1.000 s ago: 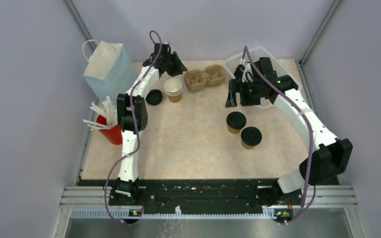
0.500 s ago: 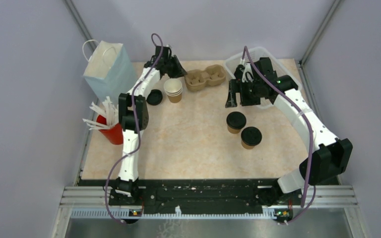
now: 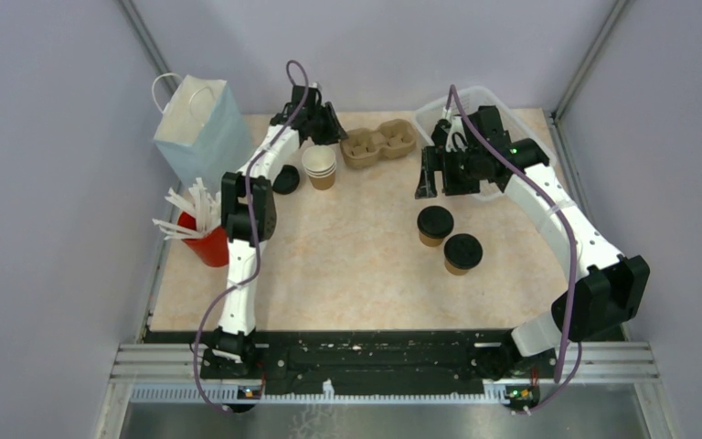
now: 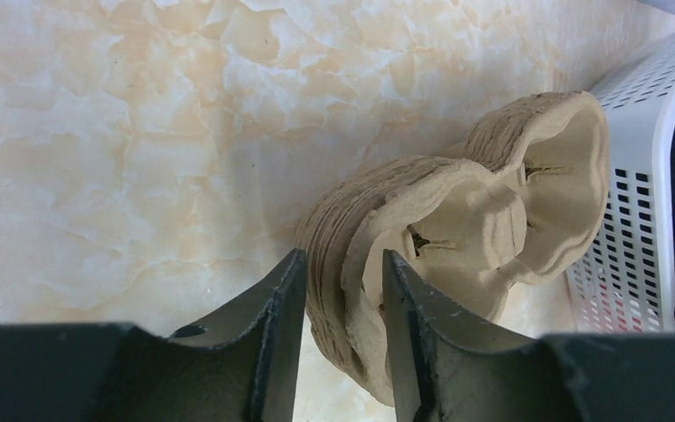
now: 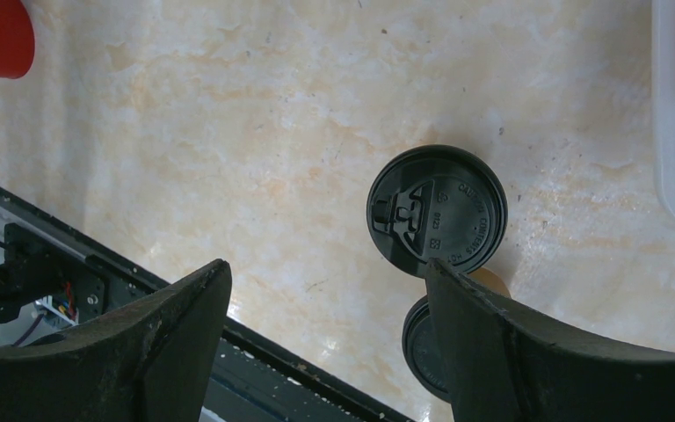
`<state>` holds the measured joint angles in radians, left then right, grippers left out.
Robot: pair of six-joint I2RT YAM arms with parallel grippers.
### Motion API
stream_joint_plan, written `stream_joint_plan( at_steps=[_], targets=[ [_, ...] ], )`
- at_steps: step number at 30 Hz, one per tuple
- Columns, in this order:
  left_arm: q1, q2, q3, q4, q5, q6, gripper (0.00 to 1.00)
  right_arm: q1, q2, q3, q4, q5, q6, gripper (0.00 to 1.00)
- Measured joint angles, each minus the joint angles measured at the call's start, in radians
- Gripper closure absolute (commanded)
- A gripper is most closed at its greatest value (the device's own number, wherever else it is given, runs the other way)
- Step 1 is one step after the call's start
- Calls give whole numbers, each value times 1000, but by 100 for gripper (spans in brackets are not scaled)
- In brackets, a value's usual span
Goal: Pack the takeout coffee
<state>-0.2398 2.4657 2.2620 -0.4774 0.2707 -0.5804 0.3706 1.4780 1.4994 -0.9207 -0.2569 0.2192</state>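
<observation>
Since I read the table (image 3: 347,265) from my edge outward, the nearer lidded cup (image 3: 462,253) comes first. It stands upright at about 4 o'clock of the table's middle, with the second lidded cup (image 3: 435,225) just beside it at its 10 o'clock. Over at 9 o'clock stands a red cup (image 3: 206,245) of white sticks. My right tool (image 5: 325,268) hangs above the lidded pair, fingers spread wide and holding nothing. Farther on, a loose black lid (image 3: 284,179) lies at 9 o'clock of a stack of open cups (image 3: 319,166). Beyond them my left tool (image 4: 343,257) straddles the 9 o'clock end of the cardboard carrier (image 4: 492,202). Its fingers are partly apart with cardboard filling the gap, and I cannot tell whether they pinch it. A white basket (image 4: 642,220) sits just beside the carrier at 3 o'clock, and a blue paper bag (image 3: 196,128) stands at far 10 o'clock.
</observation>
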Motion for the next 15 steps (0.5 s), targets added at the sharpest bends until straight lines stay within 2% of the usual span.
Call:
stream_joint_plan(
  at_steps=[5, 11, 15],
  targets=[
    [-11, 0, 0, -2, -22, 26, 59, 0, 0, 0, 0, -2, 0, 19],
    [-18, 0, 0, -2, -51, 51, 59, 0, 0, 0, 0, -3, 0, 19],
    [-21, 0, 0, -2, -67, 63, 53, 0, 0, 0, 0, -5, 0, 19]
  ],
)
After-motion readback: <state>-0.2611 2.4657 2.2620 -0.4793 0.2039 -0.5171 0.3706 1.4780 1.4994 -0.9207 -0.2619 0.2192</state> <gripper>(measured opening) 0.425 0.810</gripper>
